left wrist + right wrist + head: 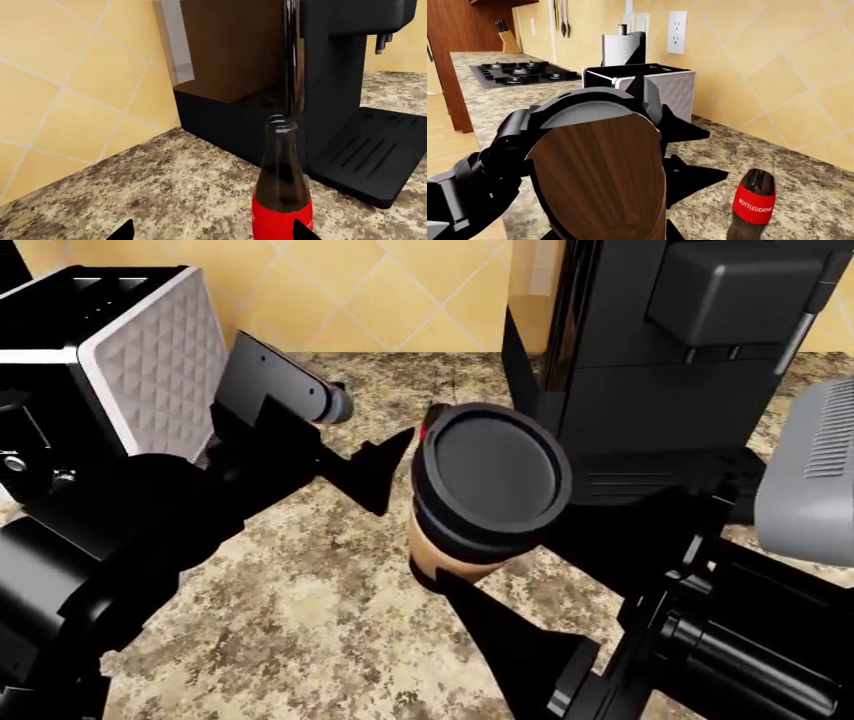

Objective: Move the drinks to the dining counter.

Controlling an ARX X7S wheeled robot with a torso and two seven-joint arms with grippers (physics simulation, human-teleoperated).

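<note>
a: item one, the small dark cola bottle with a red label in white lettering (281,195)?
b: upright on the brown-speckled granite counter (167,185), just left of the black coffee machine with a slotted drip tray (347,100). in the right wrist view the same bottle (752,210) stands beside the cup, its label reading "bottleddrink". in the head view only a sliver of red shows behind the cup.

a: item two, the tan cork-sleeved cup with black lid and base (487,495)?
b: upright on the same counter, the lid facing the head camera. in the right wrist view its sleeve (604,175) fills the foreground and renders as dark wood-brown.

a: left gripper (210,232)?
b: spread apart. two black fingertips show in the left wrist view, one on each side of the bottle's lower body; the one near the label looks close to it, but i cannot tell whether it touches. nothing is gripped.

a: right gripper (514,640)?
b: one black pointed finger (501,635) lies just beside the cup's base in the head view. the opposite finger shows on the cup's other side, but i cannot tell whether the claw is open or closed, nor whether it touches the cup.

a: other stock?
b: a white quilted-panel toaster with a black top (114,355) against the yellow diagonal-tiled wall (400,290); a black gas stove (524,72), a knife block (510,42) and a white wall socket (676,31) further along.

a: dining counter?
b: i cannot pick it out in these views; both drinks stand on the stove-side counter.
</note>
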